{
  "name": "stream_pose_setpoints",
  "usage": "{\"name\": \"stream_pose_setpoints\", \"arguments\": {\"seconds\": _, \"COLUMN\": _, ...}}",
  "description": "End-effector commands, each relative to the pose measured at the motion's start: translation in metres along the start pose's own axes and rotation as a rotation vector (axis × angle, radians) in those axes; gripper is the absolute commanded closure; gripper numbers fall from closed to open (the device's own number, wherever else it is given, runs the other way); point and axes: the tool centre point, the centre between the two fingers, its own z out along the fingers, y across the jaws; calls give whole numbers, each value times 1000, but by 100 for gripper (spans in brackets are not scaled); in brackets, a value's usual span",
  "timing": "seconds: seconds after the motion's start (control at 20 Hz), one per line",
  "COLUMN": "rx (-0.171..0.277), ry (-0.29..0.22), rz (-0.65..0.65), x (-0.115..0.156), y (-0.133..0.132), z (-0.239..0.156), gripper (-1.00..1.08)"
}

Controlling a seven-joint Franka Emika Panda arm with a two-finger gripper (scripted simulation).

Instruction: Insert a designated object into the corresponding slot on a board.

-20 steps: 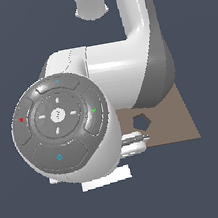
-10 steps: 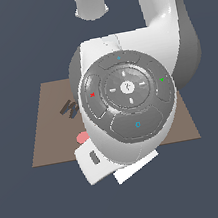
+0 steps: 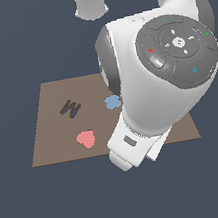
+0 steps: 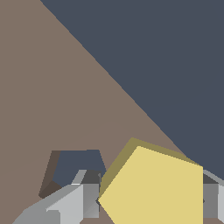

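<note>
Exterior view, from its left: the board (image 3: 55,136) is carrying a dark zigzag cutout (image 3: 70,108), a pink heart (image 3: 86,139) and a blue piece (image 3: 112,102); the arm (image 3: 163,86) is hiding the rest. Wrist view: the slot (image 4: 72,168) is lying just beside the yellow pentagon (image 4: 153,188), which the gripper (image 4: 146,199) is clamping between its fingers (image 4: 83,197). Judged step: carrying toward insertion. The next move is calling for centring the pentagon over the slot, matching its corners, then lowering.

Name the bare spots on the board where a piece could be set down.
The board is bare in the corner past the pink heart and along its far edge above the zigzag cutout. Around the blue piece, the arm crowds it.
</note>
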Motion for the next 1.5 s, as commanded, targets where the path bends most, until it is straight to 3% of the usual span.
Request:
{"name": "stream_pose_setpoints", "arguments": {"seconds": 0.0, "rx": -1, "ry": 0, "rz": -85, "x": 0, "y": -13, "z": -1, "gripper": 108}}
{"name": "stream_pose_setpoints", "arguments": {"seconds": 0.6, "rx": 0, "ry": -1, "rz": -322, "x": -9, "y": -49, "z": -1, "gripper": 108}}
{"name": "stream_pose_setpoints", "arguments": {"seconds": 1.45, "rx": -1, "ry": -1, "rz": -336, "x": -10, "y": -50, "z": 8, "gripper": 108}}
